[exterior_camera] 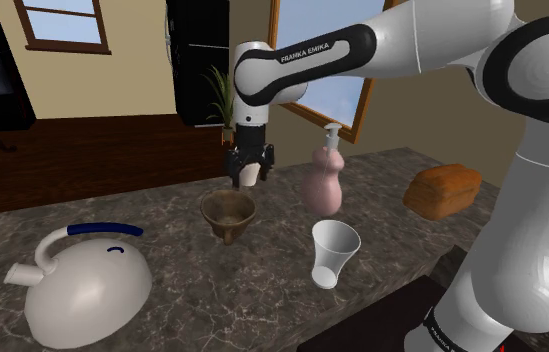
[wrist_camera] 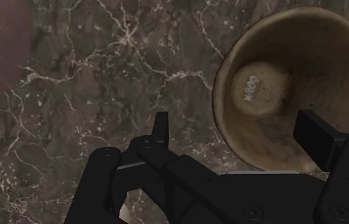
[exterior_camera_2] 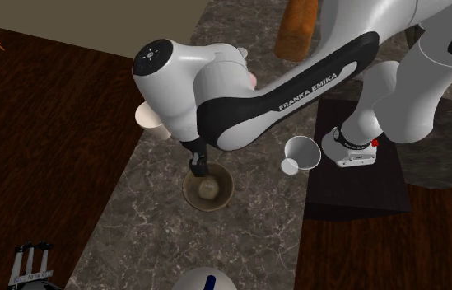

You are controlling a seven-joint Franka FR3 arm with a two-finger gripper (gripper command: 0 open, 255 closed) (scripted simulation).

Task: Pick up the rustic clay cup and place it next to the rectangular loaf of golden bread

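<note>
The brown clay cup (exterior_camera: 227, 213) stood upright on the dark marbled desk (exterior_camera: 162, 230), its mouth open to the ceiling and wider than its foot. In the wrist view its pale inner floor carried some small lettering, and the cup (wrist_camera: 281, 89) lay partly between the 2 black fingers (wrist_camera: 316, 137), nearer to 1 of them. The hand (exterior_camera: 249, 175) hung just above the cup's rim, pointing straight down, released and carrying nothing. Its fingers stood wide apart, with 1 over the cup's edge and the other over bare desk. I could not tell whether a fingertip touched the rim.

Toward the shoulder view's right stood a pink pump bottle (exterior_camera: 322, 180). In front of the bottle was a white cup (exterior_camera: 334, 252), upright. The golden-brown loaf (exterior_camera: 444, 190) lay further right, well apart from the clay cup. A white kettle (exterior_camera: 87, 285) with a blue-topped handle sat at the desk's near left.

From the second exterior view the hand (exterior_camera_2: 197, 169) sat at the clay cup's (exterior_camera_2: 207, 188) edge.
</note>
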